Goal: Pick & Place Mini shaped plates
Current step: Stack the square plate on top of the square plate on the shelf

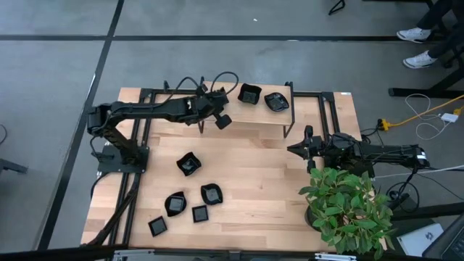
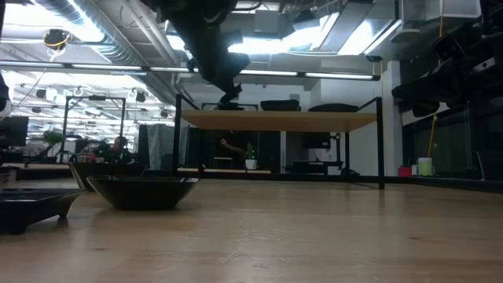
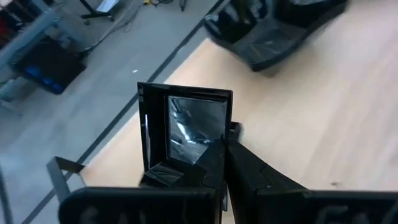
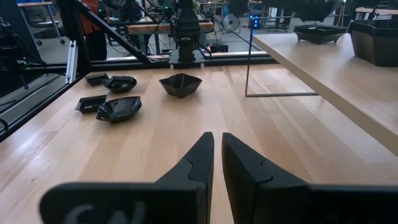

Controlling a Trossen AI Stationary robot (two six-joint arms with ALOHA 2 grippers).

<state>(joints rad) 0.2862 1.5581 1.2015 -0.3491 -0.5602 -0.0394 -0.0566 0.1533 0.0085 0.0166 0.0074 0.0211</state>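
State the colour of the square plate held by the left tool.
Glossy black square plate, with a greyish centre; left wrist view.

Two dark jointed arms with looped black cables; each claw (image 4: pixel 217 146) is formed of two black tapered fingers.

A glossy black bowl-shaped plate (image 2: pixel 143 191) is sitting on the wooden table (image 2: pixel 299 236) near the camera, with a flatter dark plate (image 2: pixel 30 207) lying just beside it at the edge of the picture. Beyond them, a raised wooden shelf (image 2: pixel 279 119) is standing on thin black legs. A dark arm (image 2: pixel 211 47) is hanging down above the shelf.
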